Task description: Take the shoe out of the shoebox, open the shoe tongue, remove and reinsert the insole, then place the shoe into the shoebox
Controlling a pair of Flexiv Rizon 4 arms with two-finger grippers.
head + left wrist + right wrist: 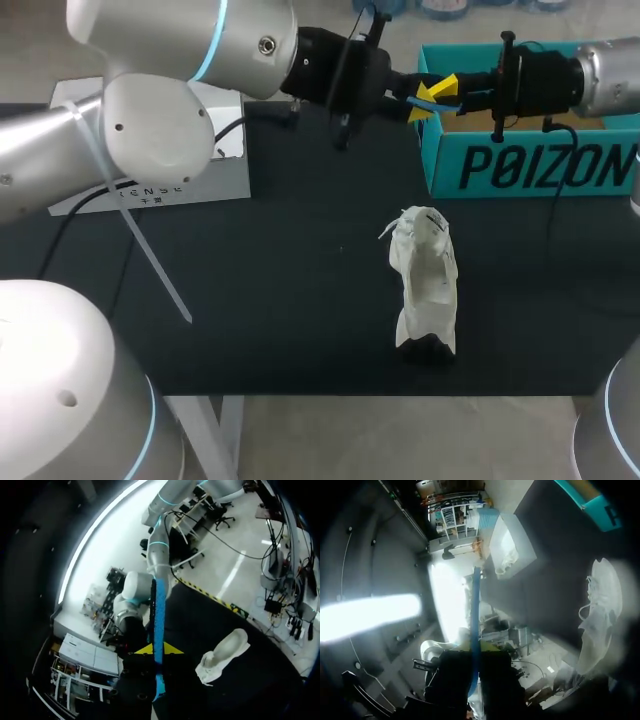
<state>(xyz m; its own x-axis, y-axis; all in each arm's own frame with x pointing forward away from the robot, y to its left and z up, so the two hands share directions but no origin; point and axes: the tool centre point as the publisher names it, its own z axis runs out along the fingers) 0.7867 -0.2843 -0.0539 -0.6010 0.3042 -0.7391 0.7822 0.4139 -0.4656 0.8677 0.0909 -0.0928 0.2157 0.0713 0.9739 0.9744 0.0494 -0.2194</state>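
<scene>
A thin blue insole (159,615) is held edge-on in the air between my two grippers, just off the teal shoebox's (530,165) left corner. My left gripper (420,105) is shut on it, yellow tips at either side of the strip (159,650). From the opposite side my right gripper (448,88) meets it; in the right wrist view the insole (475,610) runs tight between its dark fingers. The white shoe (425,285) stands on the black table in front of the box, tongue pulled open, apart from both grippers. It also shows beside the insole (222,657) (600,615).
A white box lies at the table's back left, partly behind my left arm. The shoebox stands at the back right edge. A white strap (150,260) hangs off my left arm over the table's left half.
</scene>
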